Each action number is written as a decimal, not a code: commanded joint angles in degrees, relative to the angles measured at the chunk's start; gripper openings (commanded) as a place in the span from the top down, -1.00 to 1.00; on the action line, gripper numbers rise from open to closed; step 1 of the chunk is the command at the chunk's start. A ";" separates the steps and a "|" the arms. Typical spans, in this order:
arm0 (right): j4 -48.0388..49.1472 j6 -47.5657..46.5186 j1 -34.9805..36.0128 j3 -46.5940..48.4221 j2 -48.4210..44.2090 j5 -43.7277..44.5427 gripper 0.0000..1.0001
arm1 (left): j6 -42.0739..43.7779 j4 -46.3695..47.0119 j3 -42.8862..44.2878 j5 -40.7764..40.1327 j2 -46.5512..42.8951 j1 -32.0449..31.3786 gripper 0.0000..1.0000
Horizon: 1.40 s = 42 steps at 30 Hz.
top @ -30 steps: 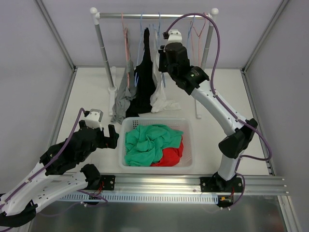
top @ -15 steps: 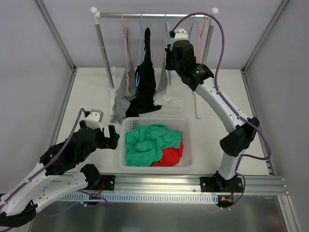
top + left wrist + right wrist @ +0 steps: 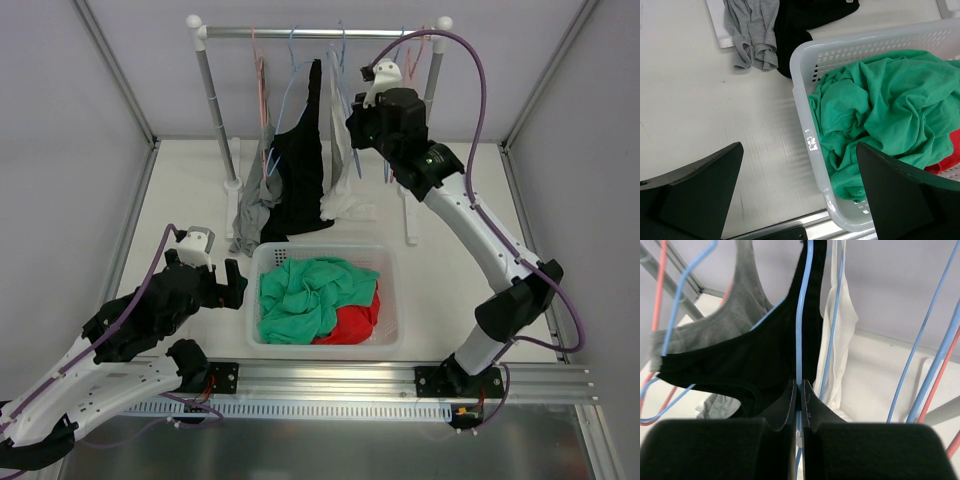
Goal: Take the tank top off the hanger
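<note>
Three tank tops hang on the rack: grey (image 3: pixel 256 200), black (image 3: pixel 300 170) and white (image 3: pixel 338 170). My right gripper (image 3: pixel 353 118) is up among the hangers. In the right wrist view it (image 3: pixel 800 385) is shut on the thin wire of a blue hanger (image 3: pixel 803 315). That wire runs up in front of the black tank top (image 3: pixel 755 365), with the white tank top (image 3: pixel 840 345) just to its right and the grey one (image 3: pixel 735 305) to its left. My left gripper (image 3: pixel 222 283) is open and empty low by the basket's left wall (image 3: pixel 799 148).
A white basket (image 3: pixel 325 345) holding green (image 3: pixel 310 290) and red (image 3: pixel 358 320) clothes stands in front of the rack. The rack's bar (image 3: pixel 300 32) and posts (image 3: pixel 215 110) cross the back. Empty pink and blue hangers (image 3: pixel 412 55) hang at its right end.
My right arm has moved right and up along the rack with the blue hanger in its grip. The black and white tank tops have swung right. The left arm has not moved.
</note>
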 commanded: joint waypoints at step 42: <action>-35.27 3.22 -4.68 -13.18 -57.49 -16.70 0.99 | 19.17 29.79 60.26 42.71 50.61 -0.36 -0.97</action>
